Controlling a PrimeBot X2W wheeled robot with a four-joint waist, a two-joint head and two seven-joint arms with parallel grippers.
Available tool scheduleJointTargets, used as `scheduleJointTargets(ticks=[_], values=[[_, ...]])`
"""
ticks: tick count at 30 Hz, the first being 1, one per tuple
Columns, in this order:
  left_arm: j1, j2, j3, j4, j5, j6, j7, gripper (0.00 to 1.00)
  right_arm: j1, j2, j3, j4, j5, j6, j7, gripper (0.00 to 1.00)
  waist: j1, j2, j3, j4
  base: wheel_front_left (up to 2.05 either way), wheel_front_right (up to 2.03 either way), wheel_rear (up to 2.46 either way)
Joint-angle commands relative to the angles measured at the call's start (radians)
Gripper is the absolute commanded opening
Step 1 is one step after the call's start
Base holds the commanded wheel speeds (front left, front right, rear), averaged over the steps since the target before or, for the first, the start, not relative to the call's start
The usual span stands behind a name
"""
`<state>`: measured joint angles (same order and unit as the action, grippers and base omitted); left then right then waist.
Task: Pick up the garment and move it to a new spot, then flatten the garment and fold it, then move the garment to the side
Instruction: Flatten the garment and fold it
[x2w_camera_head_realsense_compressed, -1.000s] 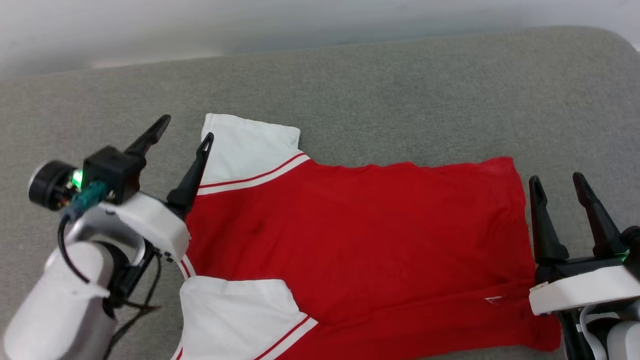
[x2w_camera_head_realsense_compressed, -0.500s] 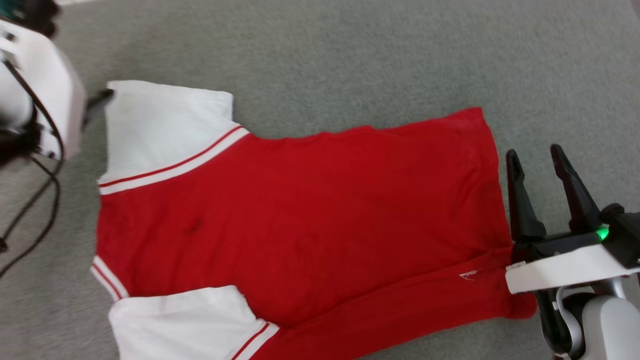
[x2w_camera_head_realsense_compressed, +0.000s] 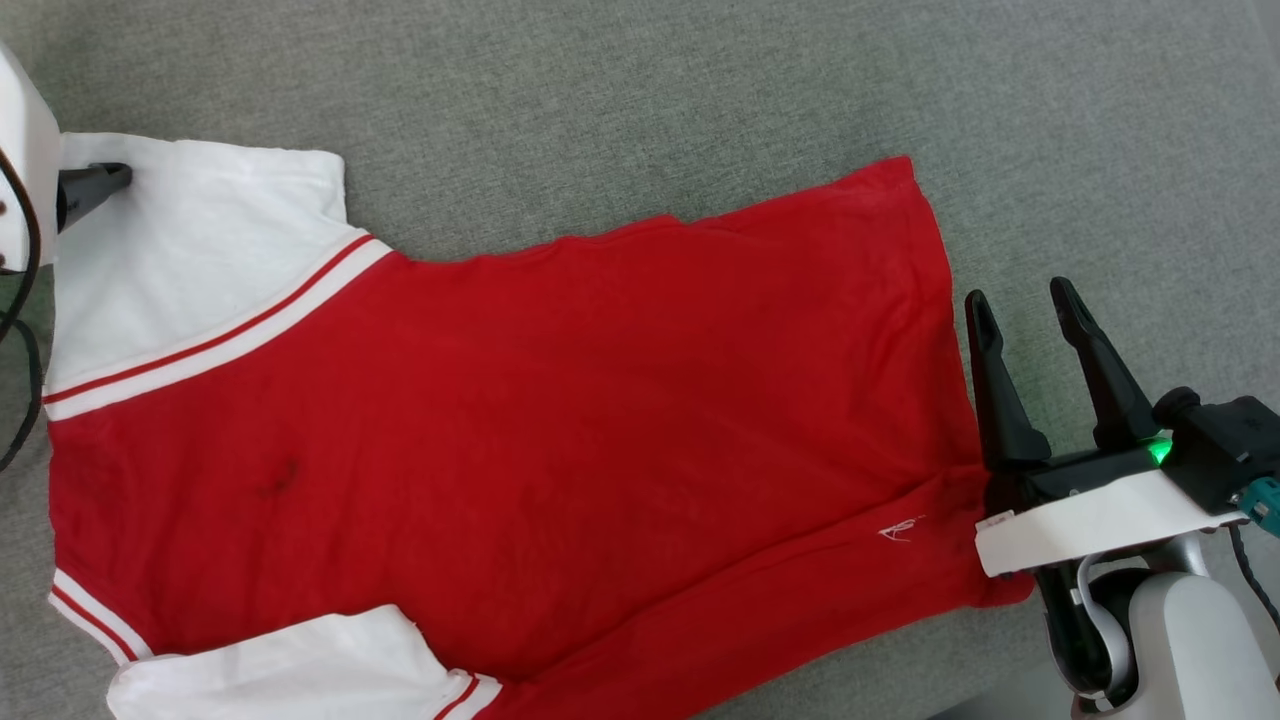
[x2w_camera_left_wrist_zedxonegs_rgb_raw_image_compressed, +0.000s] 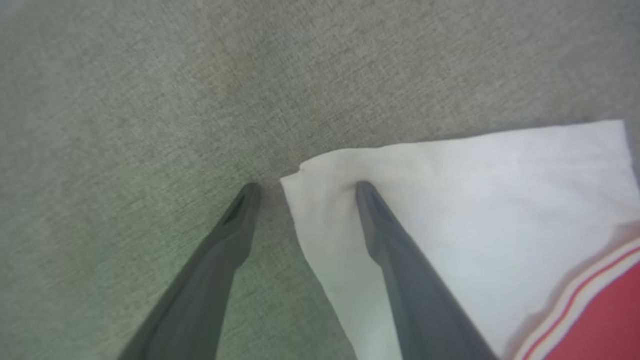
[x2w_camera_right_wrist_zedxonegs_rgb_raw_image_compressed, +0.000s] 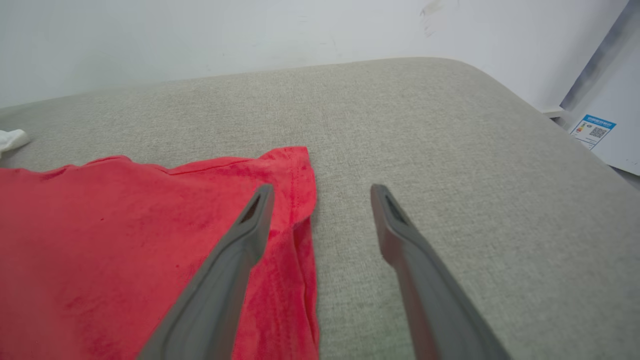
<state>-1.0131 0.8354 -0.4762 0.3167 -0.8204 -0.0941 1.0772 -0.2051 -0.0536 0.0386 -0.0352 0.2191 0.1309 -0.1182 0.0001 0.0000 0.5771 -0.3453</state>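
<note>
The left gripper is spread wide, one finger on the white sleeve of the red T-shirt; the right gripper is spread wide over its bottom edge.

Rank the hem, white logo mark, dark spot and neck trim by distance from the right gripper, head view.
From the right gripper:
1. Hem of the garment, beside its left finger.
2. White logo mark, lower right of the shirt.
3. Dark spot, left of centre.
4. Neck trim, far left edge.

The left gripper is wide open. 1 finger rests on the white sleeve of the garment, 1 on the gray cushion.
</note>
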Motion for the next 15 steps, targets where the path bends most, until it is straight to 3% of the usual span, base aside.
scheduleJointTargets(ticks=[1, 3, 10, 15], values=[[0.034, -0.016, -0.019, 0.026, -0.010, 0.007, 0.021, 1.00, -0.011, 0.005, 0.000, 0.000, 0.002, 0.000, -0.002, 1.00, -0.0001, 0.0000, 0.004, -0.003, 0.00, 0.00, 0.00], [0.059, -0.026, -0.027, 0.033, -0.037, 0.008, 0.060, 0.00, -0.007, 0.005, -0.005, 0.002, 0.000, 0.000, -0.002, 1.00, -0.0001, 0.0000, 0.002, -0.002, 0.00, 0.00, 0.00], [0.050, -0.031, -0.017, 0.015, -0.014, -0.006, -0.048, 0.00, -0.021, 0.005, -0.017, 0.007, -0.018, 0.000, 0.018, 1.00, -0.0001, 0.0000, -0.022, 0.022, 0.00, 0.00, 0.00], [0.053, -0.056, -0.024, 0.024, 0.025, -0.014, -0.169, 0.00, -0.013, -0.023, -0.024, 0.029, -0.037, 0.000, 0.105, 1.00, -0.0001, 0.0000, -0.086, 0.057, 0.00, 0.00, 0.00]])
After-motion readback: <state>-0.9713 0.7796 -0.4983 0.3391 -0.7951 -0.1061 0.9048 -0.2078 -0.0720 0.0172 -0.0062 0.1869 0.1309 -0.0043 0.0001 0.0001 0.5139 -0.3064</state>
